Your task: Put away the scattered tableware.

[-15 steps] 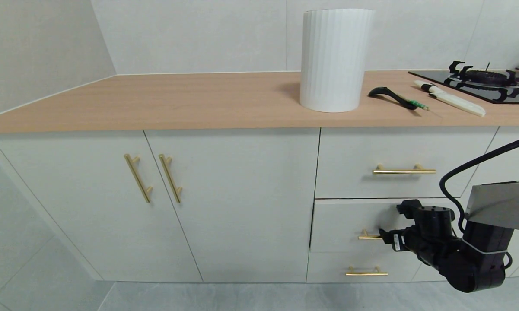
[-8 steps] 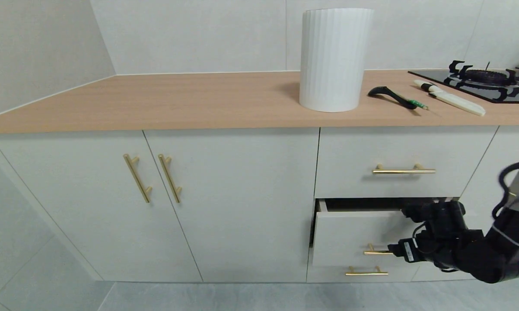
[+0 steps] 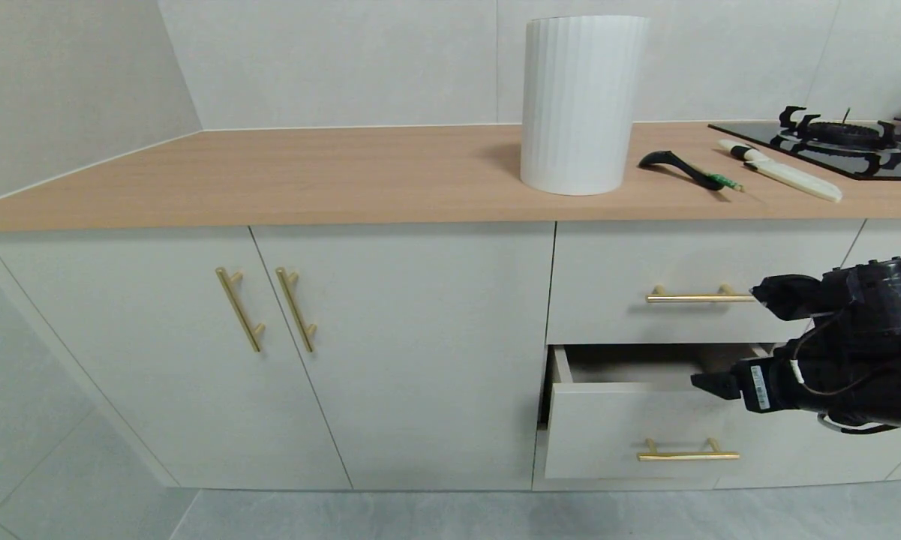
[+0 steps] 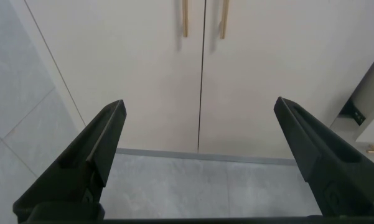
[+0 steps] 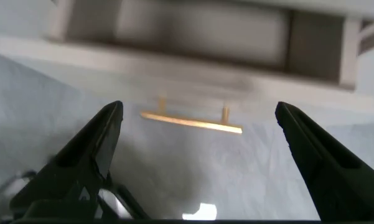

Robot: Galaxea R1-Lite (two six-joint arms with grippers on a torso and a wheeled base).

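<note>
On the wooden counter [image 3: 330, 172], right of a tall white ribbed container [image 3: 581, 105], lie a black scoop with a green-tipped handle [image 3: 683, 170] and a white knife [image 3: 784, 172]. Below them the middle drawer [image 3: 630, 427] stands pulled out, its inside [image 3: 645, 364] looking bare. My right gripper [image 3: 739, 337] is open in front of the drawer's top edge, above its gold handle [image 3: 688, 454] and holding nothing. In the right wrist view that gripper [image 5: 199, 149] looks down on the handle [image 5: 191, 123] and drawer box [image 5: 199, 31]. My left gripper [image 4: 199, 155] is open and low, facing the cabinet doors [image 4: 202, 62].
A black gas hob [image 3: 840, 139] sits at the counter's far right. The top drawer [image 3: 701, 297] is closed, as are the two cabinet doors [image 3: 270, 307] on the left. Grey tiled floor [image 3: 450, 514] runs along the cabinet base.
The middle drawer slid out from closed to wide open. My right gripper pulled it by the handle, then released the handle and rose above it.
</note>
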